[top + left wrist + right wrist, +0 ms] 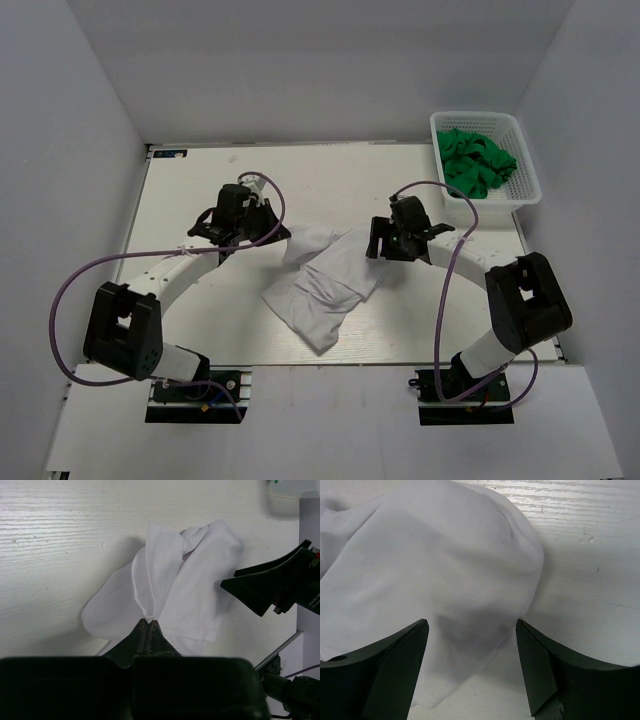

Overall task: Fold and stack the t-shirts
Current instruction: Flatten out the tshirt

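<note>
The white t-shirt [320, 285] lies crumpled at the middle of the table. My left gripper [284, 238] is at its upper left edge; in the left wrist view the gripper [149, 622] is shut on a fold of the white t-shirt [185, 580]. My right gripper [371, 247] is at the shirt's upper right edge. In the right wrist view it [472, 632] is open, with the white t-shirt [430, 565] bunched between and ahead of its fingers. The green t-shirts [478, 160] lie heaped in the basket at the back right.
The white lattice basket [528, 182] stands at the table's back right corner. My right gripper also shows in the left wrist view [260, 587], just right of the shirt. Grey walls close in the table [200, 190] on three sides.
</note>
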Controlling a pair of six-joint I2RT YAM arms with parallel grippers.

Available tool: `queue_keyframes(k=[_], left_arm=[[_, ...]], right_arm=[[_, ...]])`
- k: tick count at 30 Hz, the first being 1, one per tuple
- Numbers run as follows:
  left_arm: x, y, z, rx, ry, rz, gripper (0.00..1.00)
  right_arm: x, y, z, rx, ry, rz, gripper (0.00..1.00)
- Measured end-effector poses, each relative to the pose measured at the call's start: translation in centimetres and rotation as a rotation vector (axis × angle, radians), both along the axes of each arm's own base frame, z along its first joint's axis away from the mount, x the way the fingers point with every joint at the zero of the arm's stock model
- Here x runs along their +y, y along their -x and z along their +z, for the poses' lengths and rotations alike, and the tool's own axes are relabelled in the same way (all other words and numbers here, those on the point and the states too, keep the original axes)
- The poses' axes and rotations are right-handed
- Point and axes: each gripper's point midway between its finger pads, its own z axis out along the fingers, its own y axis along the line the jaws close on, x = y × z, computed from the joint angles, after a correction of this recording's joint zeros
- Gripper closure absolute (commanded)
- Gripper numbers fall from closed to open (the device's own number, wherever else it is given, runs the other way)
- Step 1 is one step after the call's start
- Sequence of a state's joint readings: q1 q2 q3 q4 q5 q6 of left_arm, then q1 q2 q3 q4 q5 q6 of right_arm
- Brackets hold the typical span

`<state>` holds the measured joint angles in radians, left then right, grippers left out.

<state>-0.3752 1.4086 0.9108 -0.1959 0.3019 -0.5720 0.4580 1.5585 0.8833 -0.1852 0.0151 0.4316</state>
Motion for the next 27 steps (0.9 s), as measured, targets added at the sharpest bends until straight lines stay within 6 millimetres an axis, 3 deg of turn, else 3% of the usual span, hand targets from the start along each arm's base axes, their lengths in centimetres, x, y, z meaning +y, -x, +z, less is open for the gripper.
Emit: queue_keyframes(k=[8,9,11,12,13,14,15,20,24,27], left_arm=[[0.0,0.1,0.2,-0.008,0.003,-0.001,1.00],[0.0,0.1,0.2,-0.007,0.004,-0.001,1.00],[0.0,0.1,0.2,-0.007,0.004,-0.002,1.00],[0.0,0.1,0.2,-0.007,0.004,-0.002,1.00],[0.0,0.1,0.2,-0.007,0.005,-0.002,1.00],[0.0,0.1,0.2,-0.008,0.004,-0.002,1.00],[0.0,0.1,0.2,-0.007,0.004,-0.002,1.00],[0.1,0.1,0.5,-0.018,0.001,0.002,1.00],[0.8,-0.7,1.8,-0.048,-0.029,0.036,1.00],[1.4,-2.8,5.5,-0.130,-0.057,0.096,1.00]], right_arm=[[-0.6,0.2,-0.5,0.003,0.025,-0.011,0.22],[-0.5,0.1,-0.5,-0.002,0.023,-0.009,0.30],[-0.2,-0.2,-0.3,-0.016,0.013,0.005,0.55],[0.0,-0.3,-0.2,-0.023,0.007,0.012,0.60],[0.2,-0.4,-0.1,-0.023,-0.003,0.015,0.71],[0.4,-0.5,0.0,-0.025,-0.012,0.020,0.89],[0.7,-0.6,0.1,-0.028,-0.022,0.031,1.00],[1.3,-0.9,1.5,-0.057,-0.068,0.036,1.00],[0.0,-1.9,5.6,-0.179,-0.046,-0.017,1.00],[-1.3,-3.6,11.9,-0.344,-0.035,-0.078,1.00]])
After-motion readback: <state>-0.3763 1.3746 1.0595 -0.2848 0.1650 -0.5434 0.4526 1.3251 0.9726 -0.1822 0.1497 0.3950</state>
